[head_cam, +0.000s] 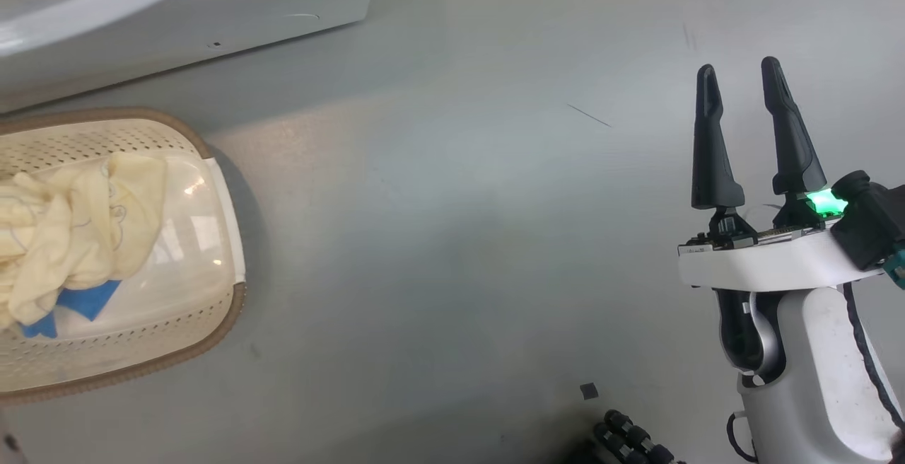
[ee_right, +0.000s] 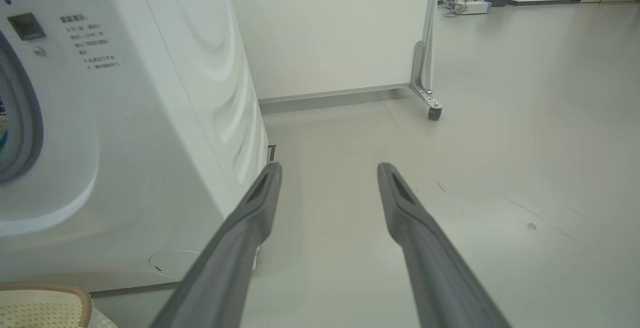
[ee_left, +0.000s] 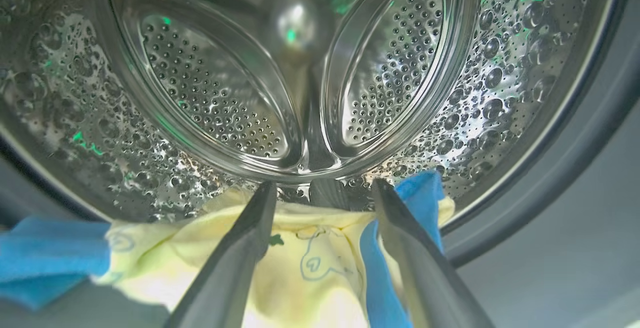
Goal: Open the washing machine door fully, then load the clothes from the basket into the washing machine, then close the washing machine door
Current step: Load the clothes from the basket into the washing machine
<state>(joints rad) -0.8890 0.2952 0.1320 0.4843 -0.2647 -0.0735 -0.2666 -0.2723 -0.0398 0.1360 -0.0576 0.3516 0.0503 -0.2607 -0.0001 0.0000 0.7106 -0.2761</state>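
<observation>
we judge the task to be past its first step and partway through the loading. the left gripper (ee_left: pixel 324 185) looks straight into the steel drum (ee_left: pixel 300 93) of the washing machine (ee_right: pixel 150 128), so the door must stand open, though how fully we cannot tell. its fingers stand wide apart with nothing clamped between them. below and behind them a cream-yellow garment (ee_left: pixel 310 273) with blue parts and a line-drawn print lies at the lower lip of the drum mouth, with one blue end trailing out to the side. whether it sits wholly inside, we cannot tell.

more clothes (head_cam: pixel 78 223) of the same cream and blue lie heaped in the basket (head_cam: pixel 141 358), which stands on the floor (head_cam: pixel 459 238) near the machine's base. the right gripper (head_cam: pixel 739 71) hangs over the floor, well apart from the basket, its fingers also apart and empty.

what is left, as we read it — get the garment deeper into the drum, fetch the rest from the basket, then close the door.
</observation>
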